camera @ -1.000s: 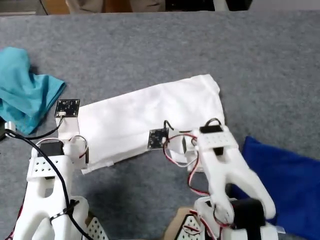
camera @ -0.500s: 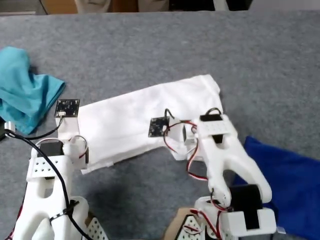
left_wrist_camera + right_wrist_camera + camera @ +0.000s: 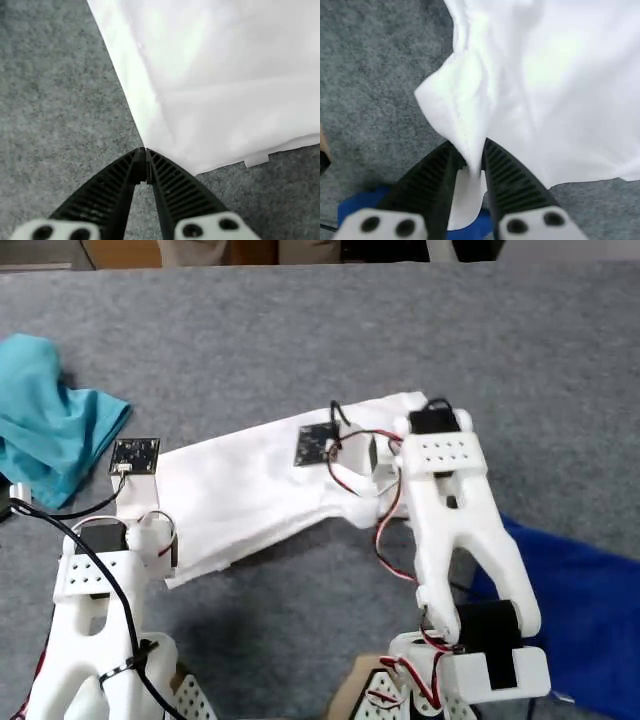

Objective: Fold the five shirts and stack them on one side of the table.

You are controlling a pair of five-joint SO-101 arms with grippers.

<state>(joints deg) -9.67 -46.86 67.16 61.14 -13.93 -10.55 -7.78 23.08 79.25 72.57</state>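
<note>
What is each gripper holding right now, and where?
Right gripper pinches a bunched edge fold of the white shirt. Left gripper is shut at the shirt's side edge; a pinch there cannot be told.

No text, label or number can be read.

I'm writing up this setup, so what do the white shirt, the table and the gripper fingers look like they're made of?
The white shirt looks like thin, matte cotton-type cloth: it creases and bunches softly. The table has a grey, felt-like or carpet-like cover with a fuzzy speckled nap. The gripper fingers look like hard black plastic, matte, with ridges.
</note>
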